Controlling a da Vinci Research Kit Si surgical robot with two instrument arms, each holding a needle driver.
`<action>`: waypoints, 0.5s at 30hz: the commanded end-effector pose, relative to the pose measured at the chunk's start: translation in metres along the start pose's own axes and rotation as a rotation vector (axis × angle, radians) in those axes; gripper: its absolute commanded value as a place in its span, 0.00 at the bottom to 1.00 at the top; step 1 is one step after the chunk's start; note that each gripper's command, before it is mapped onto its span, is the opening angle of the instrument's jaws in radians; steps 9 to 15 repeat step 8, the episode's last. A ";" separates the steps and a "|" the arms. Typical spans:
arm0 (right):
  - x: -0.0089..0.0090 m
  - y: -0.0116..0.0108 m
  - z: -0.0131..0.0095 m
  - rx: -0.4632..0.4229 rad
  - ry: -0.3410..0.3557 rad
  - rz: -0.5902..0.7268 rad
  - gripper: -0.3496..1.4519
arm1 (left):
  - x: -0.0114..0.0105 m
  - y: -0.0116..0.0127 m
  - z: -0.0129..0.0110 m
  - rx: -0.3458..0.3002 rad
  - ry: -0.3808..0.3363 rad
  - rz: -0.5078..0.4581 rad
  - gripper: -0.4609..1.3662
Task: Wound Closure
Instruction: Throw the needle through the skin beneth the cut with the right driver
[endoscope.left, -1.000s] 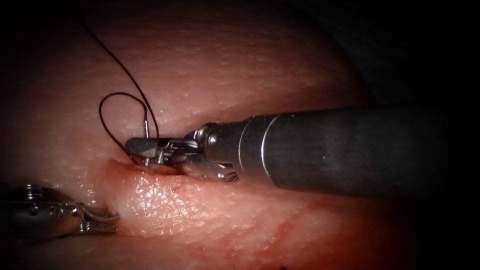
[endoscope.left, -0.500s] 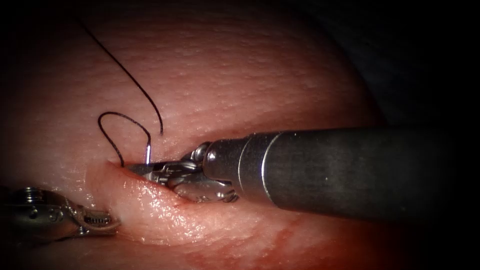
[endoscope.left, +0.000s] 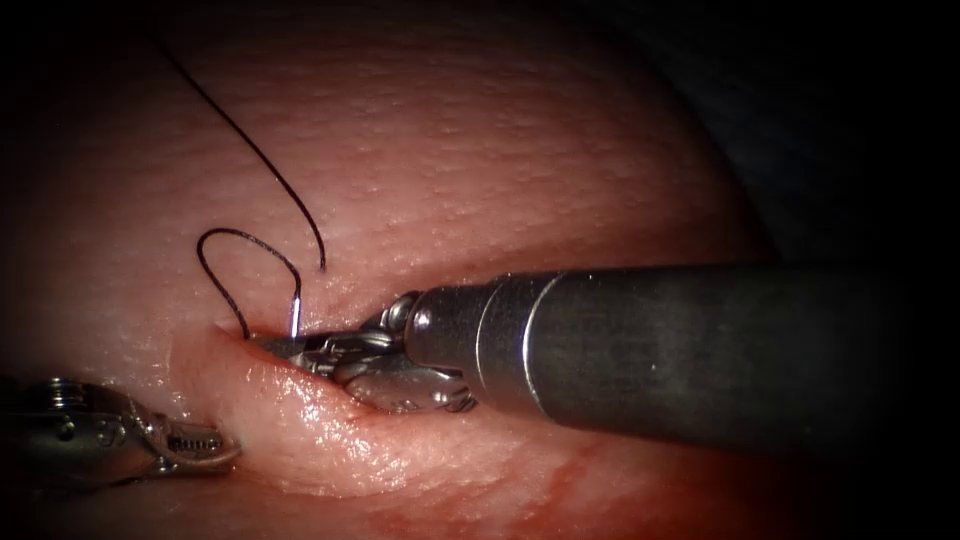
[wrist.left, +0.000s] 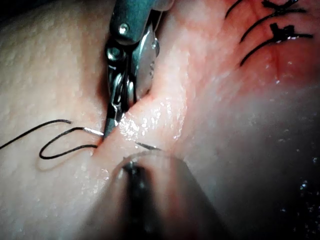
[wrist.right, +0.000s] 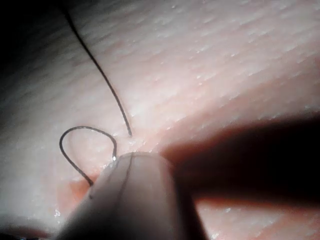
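Steel jaws of the right tool (endoscope.left: 300, 345) close on the needle (endoscope.left: 297, 312) near its tail, at the cut (endoscope.left: 250, 335) in the tissue (endoscope.left: 480, 140); its body is buried. Black thread (endoscope.left: 240, 235) loops toward the upper left. At lower left, the left tool (endoscope.left: 200, 440) rests with jaws parted; whether it holds anything is unclear.

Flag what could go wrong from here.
1. The right tool grips the needle near its thread end, jaws sunk in the cut; the point is hidden, so the bite could run off line or tear the tissue.
2. The thread loops loose beside the jaws and could snag on them.
3. The left tool sits at the cut's near lip; whether it holds anything is unclear, so the lip may slip.
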 end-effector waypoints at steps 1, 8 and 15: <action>0.0002 0.0001 0.0001 -0.002 0.004 0.001 0.00 | 0.0000 0.0000 0.0000 0.000 0.000 0.000 0.28; 0.0004 -0.0004 0.0000 0.010 0.017 0.004 0.00 | 0.0001 0.0000 0.0000 0.000 0.000 0.005 0.28; 0.0004 -0.0004 0.0000 0.010 0.017 0.004 0.00 | 0.0001 0.0000 0.0000 0.000 0.000 0.005 0.28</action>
